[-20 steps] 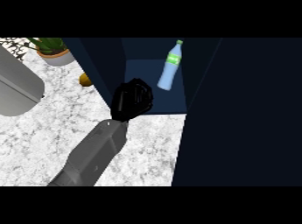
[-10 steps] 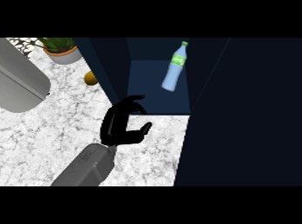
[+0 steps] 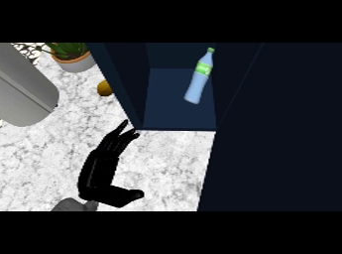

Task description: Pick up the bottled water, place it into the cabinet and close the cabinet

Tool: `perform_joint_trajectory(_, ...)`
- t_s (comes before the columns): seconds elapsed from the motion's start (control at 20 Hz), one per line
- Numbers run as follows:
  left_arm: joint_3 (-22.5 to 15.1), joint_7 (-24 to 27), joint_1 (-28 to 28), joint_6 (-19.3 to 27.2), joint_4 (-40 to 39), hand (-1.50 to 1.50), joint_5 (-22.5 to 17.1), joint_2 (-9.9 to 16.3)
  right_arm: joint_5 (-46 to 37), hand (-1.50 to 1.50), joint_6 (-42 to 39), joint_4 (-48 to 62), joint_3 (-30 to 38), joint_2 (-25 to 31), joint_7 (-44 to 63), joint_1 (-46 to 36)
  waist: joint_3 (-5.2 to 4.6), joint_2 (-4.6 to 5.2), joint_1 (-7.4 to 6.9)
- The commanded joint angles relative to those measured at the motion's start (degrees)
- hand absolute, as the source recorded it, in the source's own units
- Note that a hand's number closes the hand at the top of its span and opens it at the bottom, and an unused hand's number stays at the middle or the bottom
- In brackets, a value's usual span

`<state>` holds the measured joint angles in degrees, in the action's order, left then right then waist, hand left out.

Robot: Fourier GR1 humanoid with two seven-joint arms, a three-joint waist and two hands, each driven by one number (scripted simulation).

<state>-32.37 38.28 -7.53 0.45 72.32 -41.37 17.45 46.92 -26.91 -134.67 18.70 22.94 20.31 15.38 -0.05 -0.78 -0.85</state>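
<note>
Left hand (image 3: 104,166) flat, fingers straight, empty, forearm cut off below, bottled water (image 3: 199,77) inside open cabinet (image 3: 179,106), right hand unseen

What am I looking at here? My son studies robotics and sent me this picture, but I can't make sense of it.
The view is from the robot's head, looking steeply down at a marble kitchen counter. The black shape is a robot hand with straight fingers, holding nothing, on a grey forearm rising from the bottom edge. Its fingertips are near the front edge of a dark blue cabinet, which is open. Inside stands a water bottle with a green label and cap. At the left are a large grey rounded object, a potted plant and a small yellow-brown thing.
</note>
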Motion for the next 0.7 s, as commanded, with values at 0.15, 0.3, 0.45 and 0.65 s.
perform_joint_trajectory(0.15, 4.5, -1.9, 9.2, 0.0, 13.7, -1.5, -2.4, 11.2, -5.6, 1.5, 4.8, -16.0, -10.5, -3.0, 3.8, 1.7, -0.06, -0.07, -0.32)
perform_joint_trajectory(0.3, 6.6, 2.0, 14.7, -1.6, 12.9, -1.5, -1.7, 14.7, -7.3, 1.5, 7.7, -15.6, -15.9, -3.0, 5.3, -0.5, -0.16, 0.14, -0.44)
perform_joint_trajectory(0.45, 9.1, 2.0, 16.6, -1.5, 14.5, -1.5, -0.6, 20.1, -9.2, 1.5, 9.6, -14.7, -20.8, -2.2, 6.8, -3.1, -0.23, -0.12, -0.7)
perform_joint_trajectory(0.65, 9.6, 5.1, 20.5, -3.0, 16.8, -1.5, 0.1, 21.3, -11.9, 1.5, 13.1, -14.2, -28.4, -2.5, 8.1, -8.6, -0.34, -0.33, -0.73)
